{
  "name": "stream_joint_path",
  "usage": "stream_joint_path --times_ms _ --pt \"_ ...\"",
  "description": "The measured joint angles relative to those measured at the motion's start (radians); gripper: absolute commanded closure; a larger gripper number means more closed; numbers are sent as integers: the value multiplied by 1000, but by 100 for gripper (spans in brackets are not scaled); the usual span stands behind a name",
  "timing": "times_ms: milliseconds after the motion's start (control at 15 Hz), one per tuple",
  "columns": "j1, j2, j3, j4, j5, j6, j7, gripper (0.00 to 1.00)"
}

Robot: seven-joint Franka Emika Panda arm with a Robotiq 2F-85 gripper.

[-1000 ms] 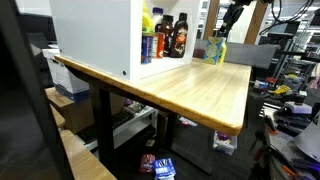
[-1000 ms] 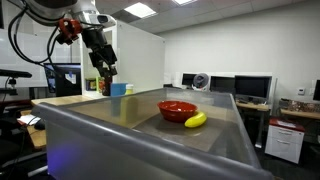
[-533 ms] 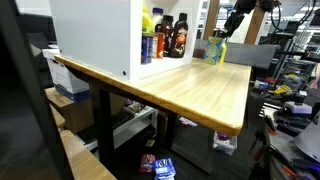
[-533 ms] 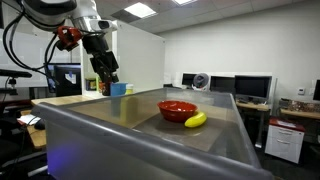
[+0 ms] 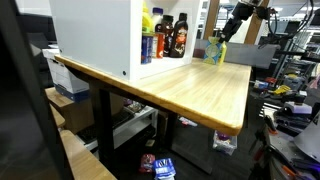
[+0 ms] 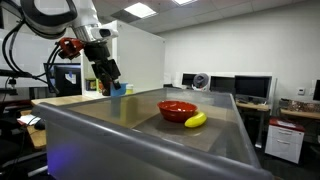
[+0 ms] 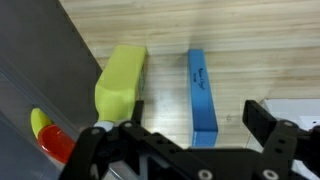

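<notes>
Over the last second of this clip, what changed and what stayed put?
The gripper has come down a little and moved closer to the blue block and the yellow-green bottle on the wooden table, with the arm leaning further over them. Nothing was taken hold of or let go; the jaws are open and empty, as before. The block, the bottle, the red bowl and the banana have not moved.

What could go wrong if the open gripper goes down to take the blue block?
1. The blue block lies close beside the yellow-green bottle. The gripper is wide open, so one finger may land on the yellow-green bottle or push it.
2. The grey bin wall is near on that same side; a pushed bottle or a finger might hit it.
3. The blue block is narrow; an off-centre grip might twist it.
</notes>
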Motion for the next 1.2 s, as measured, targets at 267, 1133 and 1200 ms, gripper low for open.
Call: stream_joint_path --times_ms 267,1133,1200 --pt "2 23 -4 -4 5 38 -1 26" --pt "17 61 -12 -3 64 94 -27 98" --pt "16 50 -5 0 64 53 -25 94"
